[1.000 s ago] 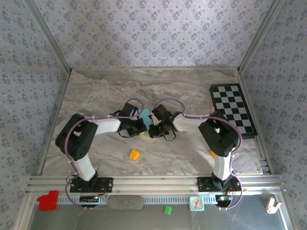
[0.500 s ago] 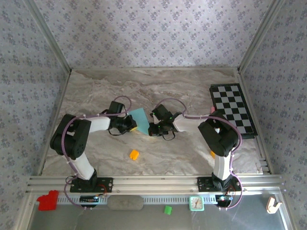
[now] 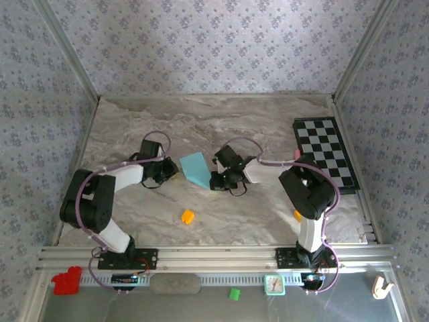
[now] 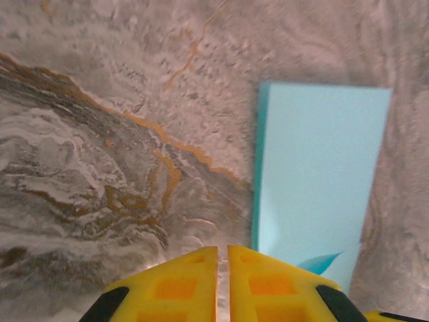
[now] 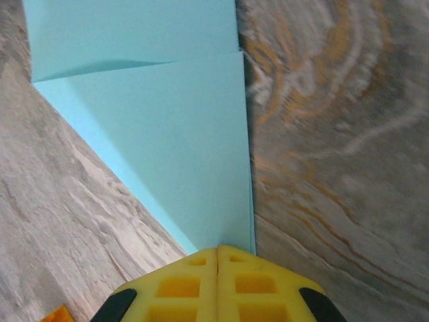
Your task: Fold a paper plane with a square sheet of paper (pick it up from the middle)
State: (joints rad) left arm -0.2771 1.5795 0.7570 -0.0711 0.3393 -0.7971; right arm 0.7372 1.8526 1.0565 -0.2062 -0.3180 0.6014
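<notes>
Where the two arms reach in from the near edge, a marbled grey worktop point(image 3: 134, 134) spreads out, carrying a black-and-white checkered board point(image 3: 325, 154) along its right side. The square sheet of paper point(image 3: 196, 168), teal-blue and already folded, lies flat near the middle of the worktop, between the two end effectors and well apart from the board. From the right wrist its layers point(image 5: 174, 134) show, one flap lying over another with a straight edge on the right and a slanted edge narrowing toward the camera.

The right end effector point(image 3: 214, 181) sits at the sheet's near-right end. Its yellow fingers point(image 5: 217, 249) are pressed together right at the narrowed tip, and I cannot tell whether the tip is caught between them. The left end effector point(image 3: 171, 172) is just beside the sheet's left edge without touching it. Its fingers point(image 4: 222, 249) stand almost together with a thin slit between them, holding nothing, and the paper point(image 4: 315, 174) lies ahead and to the right.

A small orange cube point(image 3: 187, 216) rests nearer the bases, apart from the sheet.
</notes>
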